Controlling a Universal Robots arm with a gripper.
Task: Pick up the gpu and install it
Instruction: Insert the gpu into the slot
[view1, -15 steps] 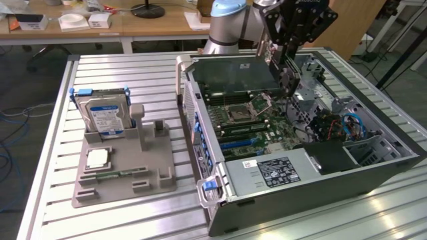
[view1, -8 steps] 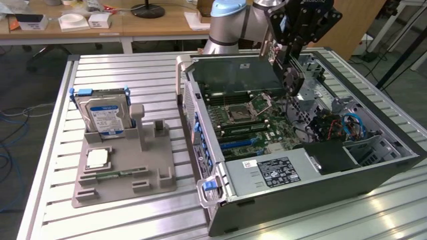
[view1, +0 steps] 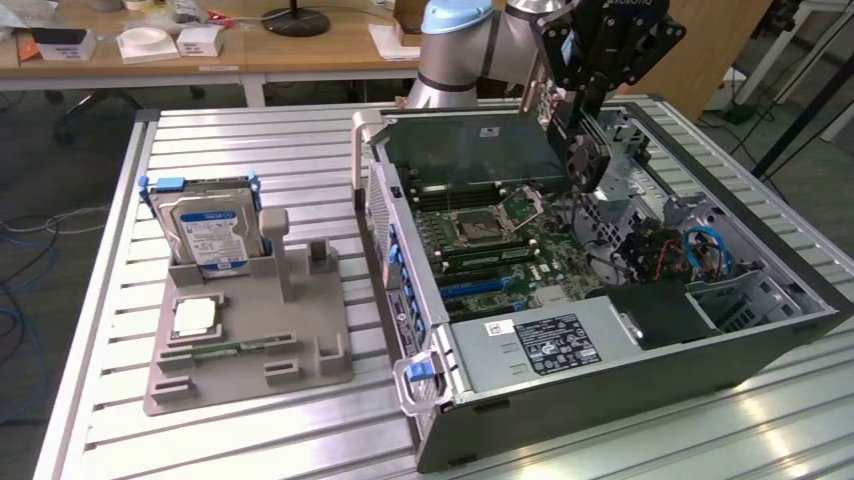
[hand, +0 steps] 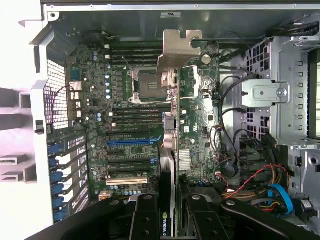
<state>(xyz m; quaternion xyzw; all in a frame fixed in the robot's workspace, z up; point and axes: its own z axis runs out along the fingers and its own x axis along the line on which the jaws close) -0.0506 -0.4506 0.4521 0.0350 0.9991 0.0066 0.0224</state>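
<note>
My gripper (view1: 582, 112) hangs over the open computer case (view1: 400, 240), shut on the gpu (view1: 589, 160). The card points down on edge, its black fan showing, above the motherboard (view1: 501, 235). In the wrist view the gpu (hand: 172, 135) is seen edge-on between my two black fingers (hand: 145, 220), with its silver end bracket (hand: 178, 50) farthest from the camera. It hovers over the board beside the empty processor socket (hand: 147, 85) and the expansion slots (hand: 127, 141). My gripper (hand: 172, 207) holds the card's near edge.
A grey parts holder (view1: 247, 350) lies on the slatted table at the exterior view's left, carrying a hard drive (view1: 207, 235), a processor chip (view1: 196, 318) and a memory stick (view1: 240, 348). Inside the case are a power supply (view1: 561, 340), cables (hand: 250, 180) and a drive cage (hand: 295, 90).
</note>
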